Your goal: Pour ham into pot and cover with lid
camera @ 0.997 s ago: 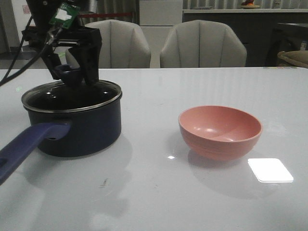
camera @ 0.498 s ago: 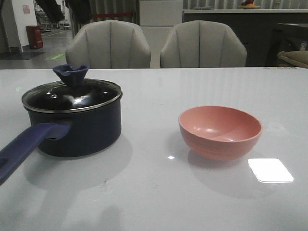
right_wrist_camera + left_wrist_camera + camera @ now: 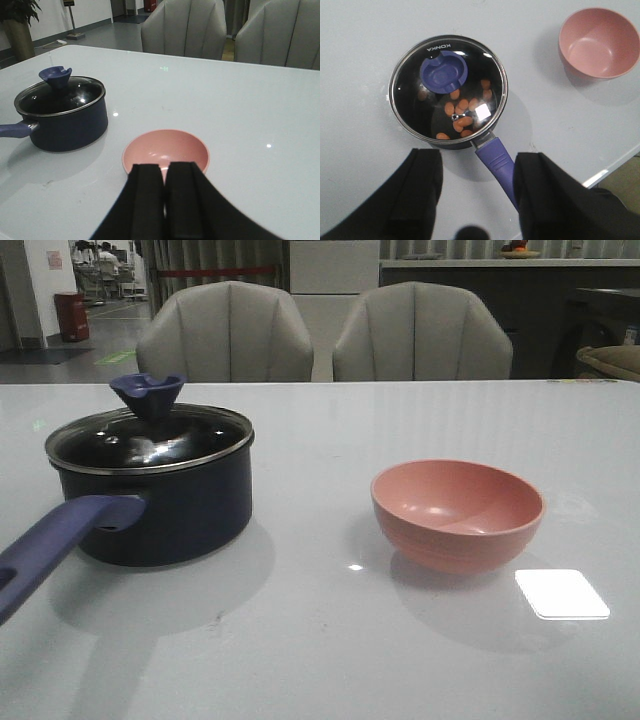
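Reading left to right, I see the pot (image 3: 150, 495) at the table's left with the lid (image 3: 148, 435) seated on it and the ham (image 3: 462, 112) inside under the glass. A second ago my left gripper (image 3: 477, 192) straddled the knob; now it hangs above, fingers apart. The pink bowl (image 3: 457, 512) sits empty. My right gripper (image 3: 165, 200) hovers near it, fingers together. I judge the task done.

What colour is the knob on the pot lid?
Dark blue; the knob shows best in the left wrist view.
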Robot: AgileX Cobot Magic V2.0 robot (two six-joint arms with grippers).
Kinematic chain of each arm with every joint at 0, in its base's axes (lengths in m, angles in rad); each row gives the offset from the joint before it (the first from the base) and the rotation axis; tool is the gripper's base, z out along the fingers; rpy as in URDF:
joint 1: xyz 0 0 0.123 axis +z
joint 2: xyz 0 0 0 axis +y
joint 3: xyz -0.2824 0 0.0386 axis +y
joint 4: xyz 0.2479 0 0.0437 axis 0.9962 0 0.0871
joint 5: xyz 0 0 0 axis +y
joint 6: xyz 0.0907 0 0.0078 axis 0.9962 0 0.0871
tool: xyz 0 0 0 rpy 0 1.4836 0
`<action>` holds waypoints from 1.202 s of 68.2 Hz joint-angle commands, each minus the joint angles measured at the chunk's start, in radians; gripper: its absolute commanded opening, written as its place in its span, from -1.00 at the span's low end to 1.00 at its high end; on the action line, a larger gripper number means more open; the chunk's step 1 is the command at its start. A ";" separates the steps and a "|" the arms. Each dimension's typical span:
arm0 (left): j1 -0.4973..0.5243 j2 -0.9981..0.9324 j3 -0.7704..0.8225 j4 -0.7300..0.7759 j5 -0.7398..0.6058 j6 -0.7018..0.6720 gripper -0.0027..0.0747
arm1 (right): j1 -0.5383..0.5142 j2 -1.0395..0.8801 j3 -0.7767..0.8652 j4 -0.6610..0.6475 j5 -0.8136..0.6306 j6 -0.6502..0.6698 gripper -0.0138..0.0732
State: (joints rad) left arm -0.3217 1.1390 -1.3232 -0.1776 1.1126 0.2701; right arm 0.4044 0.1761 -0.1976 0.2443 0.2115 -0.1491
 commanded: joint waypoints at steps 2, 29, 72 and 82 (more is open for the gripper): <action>0.000 -0.151 0.075 -0.011 -0.122 -0.002 -0.03 | -0.002 0.011 -0.029 0.003 -0.081 -0.010 -0.31; 0.000 -0.615 0.469 -0.009 -0.282 -0.002 -0.50 | -0.002 0.011 -0.029 0.003 -0.081 -0.010 -0.31; 0.000 -0.999 0.791 -0.016 -0.484 -0.002 -0.64 | -0.002 0.011 -0.029 0.003 -0.081 -0.010 -0.31; 0.000 -0.999 0.802 -0.016 -0.484 -0.002 -0.64 | -0.002 0.011 -0.029 0.003 -0.081 -0.010 -0.31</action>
State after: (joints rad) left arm -0.3217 0.1260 -0.5011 -0.1769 0.7137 0.2701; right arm 0.4044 0.1761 -0.1976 0.2443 0.2115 -0.1491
